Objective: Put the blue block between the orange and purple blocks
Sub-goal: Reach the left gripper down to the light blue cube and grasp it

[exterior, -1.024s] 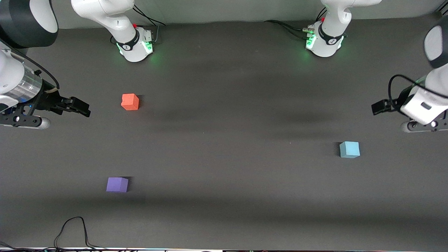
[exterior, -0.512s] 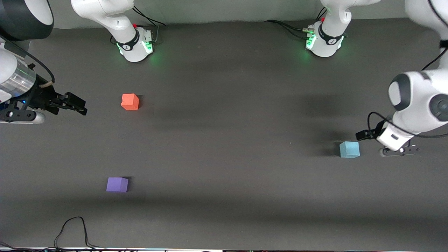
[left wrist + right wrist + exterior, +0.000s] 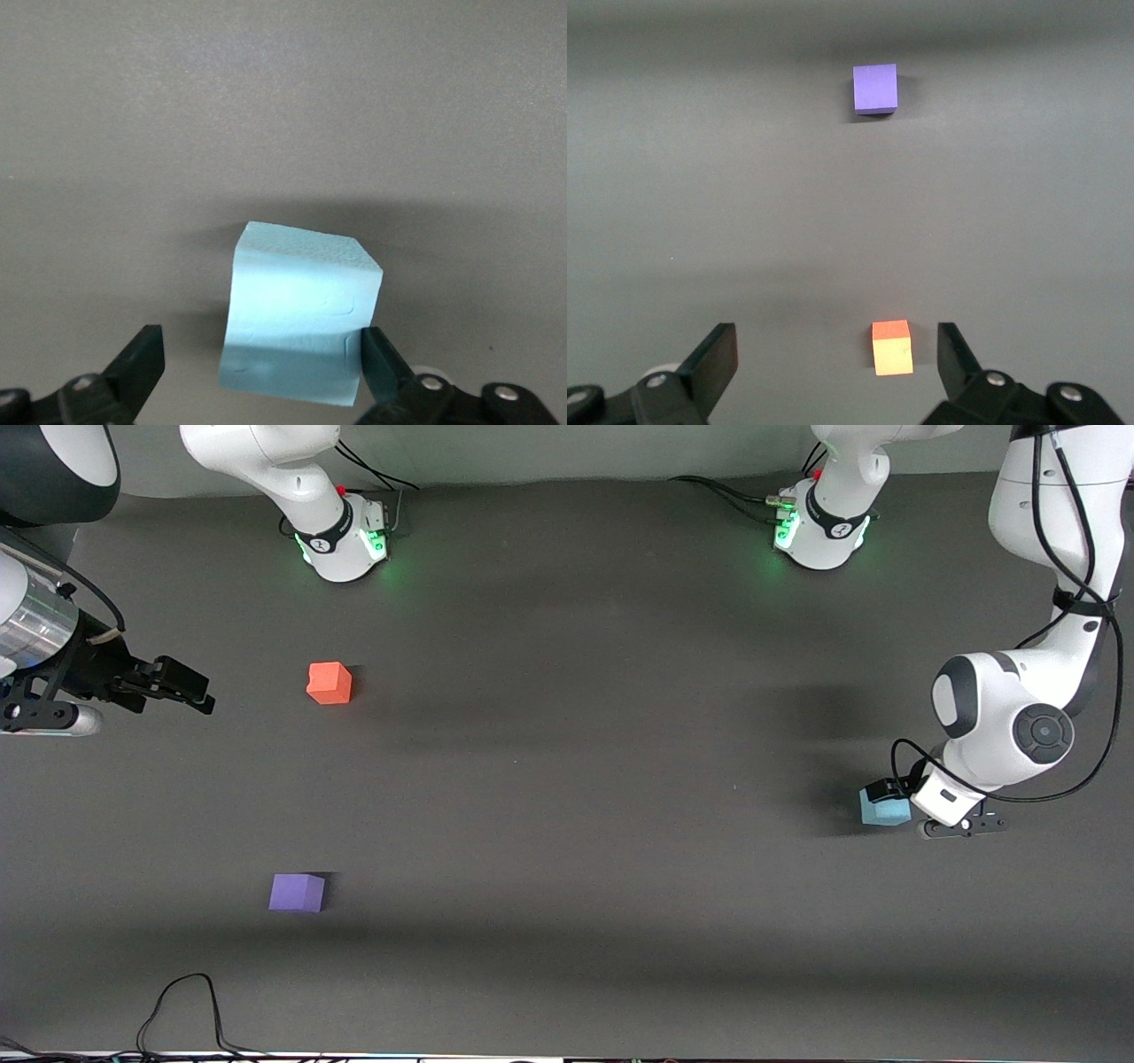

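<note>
The light blue block [image 3: 881, 810] sits on the table toward the left arm's end. My left gripper [image 3: 889, 791] is low over it and open. In the left wrist view the blue block [image 3: 301, 310] lies between the fingers of the left gripper [image 3: 263, 365], close to one fingertip [image 3: 379, 359]. The orange block [image 3: 329, 683] and the purple block [image 3: 296, 892] sit toward the right arm's end, the purple one nearer the camera. My right gripper [image 3: 184, 685] is open and empty in the air beside the orange block. The right wrist view shows the orange block [image 3: 892, 348], the purple block [image 3: 875, 88] and the right gripper [image 3: 837, 359].
The dark table [image 3: 567, 779] carries only the three blocks. A black cable [image 3: 182, 1001] loops at the table's near edge. The two arm bases [image 3: 341, 536] [image 3: 819, 527] stand along the table's back edge.
My left arm has swung in and come down onto the blue block, its open fingers now on either side of it. My right gripper has drifted slightly away from the orange block.
</note>
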`<state>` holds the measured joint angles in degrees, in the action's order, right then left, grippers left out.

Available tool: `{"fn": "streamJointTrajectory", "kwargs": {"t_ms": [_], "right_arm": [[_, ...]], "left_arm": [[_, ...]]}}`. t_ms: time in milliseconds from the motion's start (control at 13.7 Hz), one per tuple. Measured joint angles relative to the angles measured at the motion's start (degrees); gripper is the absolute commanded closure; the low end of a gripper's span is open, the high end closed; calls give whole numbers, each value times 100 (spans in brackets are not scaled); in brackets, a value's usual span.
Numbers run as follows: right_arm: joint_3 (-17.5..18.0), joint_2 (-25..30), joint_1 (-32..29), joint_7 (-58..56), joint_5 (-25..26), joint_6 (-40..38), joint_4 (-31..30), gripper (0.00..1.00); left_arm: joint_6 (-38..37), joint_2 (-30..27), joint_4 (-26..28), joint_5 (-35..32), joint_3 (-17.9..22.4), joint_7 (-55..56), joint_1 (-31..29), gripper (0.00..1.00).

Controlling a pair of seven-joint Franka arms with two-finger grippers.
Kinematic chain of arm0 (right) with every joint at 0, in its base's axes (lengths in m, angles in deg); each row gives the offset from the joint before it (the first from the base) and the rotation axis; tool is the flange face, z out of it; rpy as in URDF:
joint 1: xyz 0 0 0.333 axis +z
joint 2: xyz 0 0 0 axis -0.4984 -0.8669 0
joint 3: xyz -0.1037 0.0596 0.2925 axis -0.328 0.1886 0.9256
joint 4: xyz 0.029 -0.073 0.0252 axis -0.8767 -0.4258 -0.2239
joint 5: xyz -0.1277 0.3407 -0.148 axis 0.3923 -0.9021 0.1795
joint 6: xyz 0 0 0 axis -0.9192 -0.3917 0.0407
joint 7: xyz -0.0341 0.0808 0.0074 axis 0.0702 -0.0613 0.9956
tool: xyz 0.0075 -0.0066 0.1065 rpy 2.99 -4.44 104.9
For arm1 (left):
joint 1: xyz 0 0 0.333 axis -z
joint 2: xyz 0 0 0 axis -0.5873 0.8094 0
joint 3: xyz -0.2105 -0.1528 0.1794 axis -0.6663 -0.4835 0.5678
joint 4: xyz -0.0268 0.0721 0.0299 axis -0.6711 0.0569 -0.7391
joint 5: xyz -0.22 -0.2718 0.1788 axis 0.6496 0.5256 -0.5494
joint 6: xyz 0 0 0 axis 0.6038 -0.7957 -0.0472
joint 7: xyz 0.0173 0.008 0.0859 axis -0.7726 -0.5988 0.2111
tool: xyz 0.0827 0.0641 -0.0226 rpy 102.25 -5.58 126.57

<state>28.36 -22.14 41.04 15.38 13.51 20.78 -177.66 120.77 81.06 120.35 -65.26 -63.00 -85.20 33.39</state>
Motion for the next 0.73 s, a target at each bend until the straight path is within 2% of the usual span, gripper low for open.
{"fn": "streamJointTrajectory", "kwargs": {"t_ms": [439, 512, 585, 659, 732], "right_arm": [[-4, -6, -144, -224, -2, 97, -176, 0], [-4, -6, -172, -234, -2, 97, -181, 0], [1, -6, -203, -240, -3, 97, -185, 0], [30, -6, -270, -253, -4, 97, -194, 0], [125, -6, -390, -277, -8, 97, -209, 0]], "left_arm": [[511, 331, 40, 58, -29, 0, 1, 2], [514, 346, 39, 58, -29, 0, 0, 15], [514, 346, 38, 58, -29, 0, 0, 50], [514, 346, 36, 58, -29, -4, 0, 75], [514, 345, 34, 58, -28, -21, 0, 75]]}}
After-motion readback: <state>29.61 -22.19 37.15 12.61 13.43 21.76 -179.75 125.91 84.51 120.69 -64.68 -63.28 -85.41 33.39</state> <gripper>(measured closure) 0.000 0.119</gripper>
